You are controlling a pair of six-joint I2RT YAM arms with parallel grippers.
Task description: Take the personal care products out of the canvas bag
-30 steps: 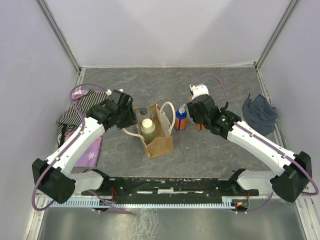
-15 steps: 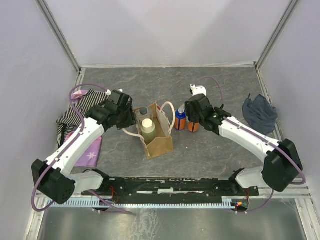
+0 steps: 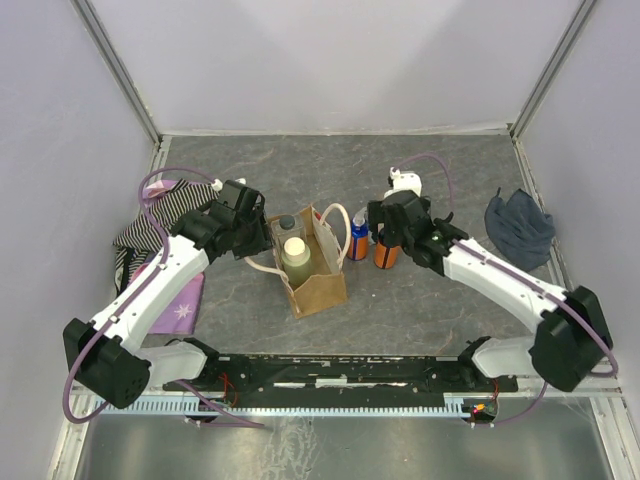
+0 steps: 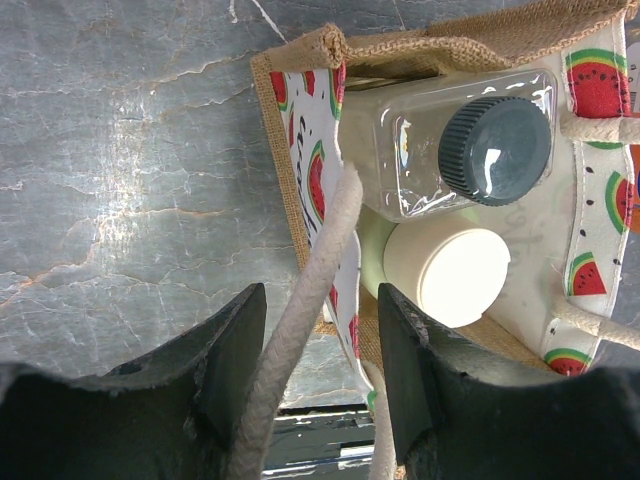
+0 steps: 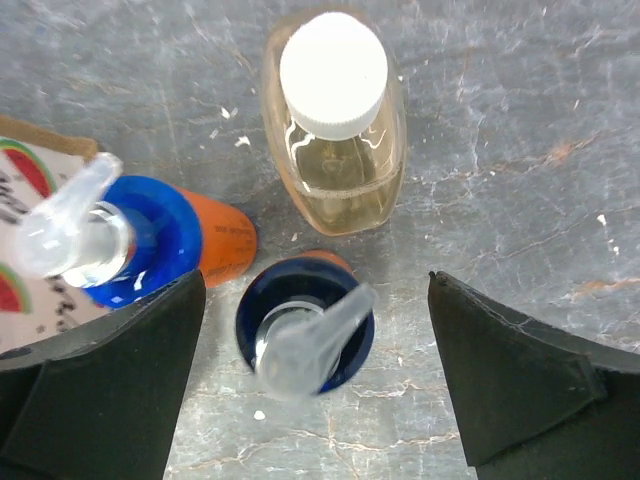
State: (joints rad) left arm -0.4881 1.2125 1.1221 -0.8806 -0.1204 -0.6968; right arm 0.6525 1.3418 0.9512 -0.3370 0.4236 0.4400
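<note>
Tool [image 5: 315, 380] (right) wide above pump bottle [image 5: 305, 335]

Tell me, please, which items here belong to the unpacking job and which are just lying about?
Job: bag; clear bottle and cream bottle inside it; two orange-and-blue bottles and amber bottle already out.
Lying about: striped cloth, purple cloth, blue-grey cloth.

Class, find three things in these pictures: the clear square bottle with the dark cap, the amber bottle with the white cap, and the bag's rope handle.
clear square bottle [image 4: 495, 143], left wrist view, on its dark cap.
amber bottle [image 5: 333, 75], right wrist view, on its white cap.
rope handle [image 4: 300, 325], left wrist view, on the cord running between the left fingers.
</note>
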